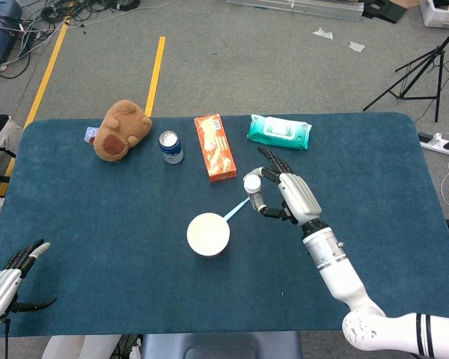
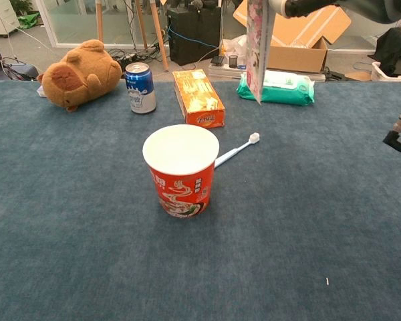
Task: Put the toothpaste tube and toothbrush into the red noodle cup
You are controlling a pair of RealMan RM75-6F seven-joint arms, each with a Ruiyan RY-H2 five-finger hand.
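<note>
1. In the head view, the white-capped toothpaste tube (image 1: 251, 182) is held cap-up by the right hand (image 1: 284, 196), its fingers (image 1: 272, 161) curled around the cap, above the blue-carpeted table (image 1: 97, 247).
2. The round red noodle cup (image 1: 208, 234) is seen from above, open and white inside, left of and nearer than that hand.
3. The light blue toothbrush (image 1: 235, 210) lies on the table, one end at the cup's rim.
4. The left hand (image 1: 7, 283) is seen at the table's near left corner, fingers spread, holding nothing.
5. In the chest view, the tube (image 2: 256, 47) hangs upright, high above the table and right of the cup (image 2: 181, 170).
6. The toothbrush (image 2: 235, 150) lies behind the cup, its head pointing away to the right.
7. Along the far edge stand a brown plush toy (image 2: 79, 72), a blue drink can (image 2: 140, 87), an orange snack box (image 2: 197, 97) and a teal wet-wipes pack (image 2: 281, 87).
</note>
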